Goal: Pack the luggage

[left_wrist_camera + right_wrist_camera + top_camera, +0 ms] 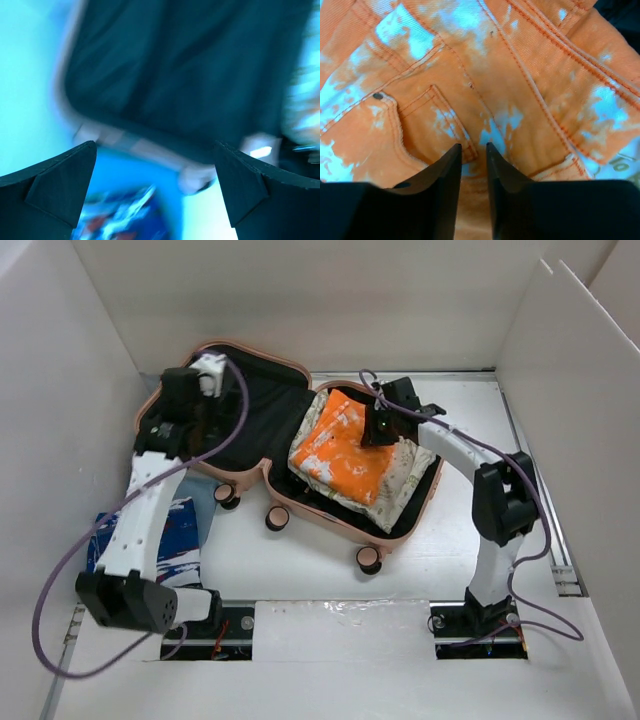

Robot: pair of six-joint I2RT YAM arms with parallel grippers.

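The salmon-pink luggage lies open on the table. Its left half shows bare black lining, which also fills the blurred left wrist view. Its right half holds orange-and-white bleached jeans on top of a cream printed garment. My right gripper is down on the far edge of the jeans. Its jaws stand a narrow gap apart with a seam of the denim between them. My left gripper hangs over the left half, open and empty.
A folded blue, white and red patterned garment lies on the table left of the luggage, partly under my left arm; it also shows blurred in the left wrist view. White walls enclose the table. Luggage wheels stick out toward the front.
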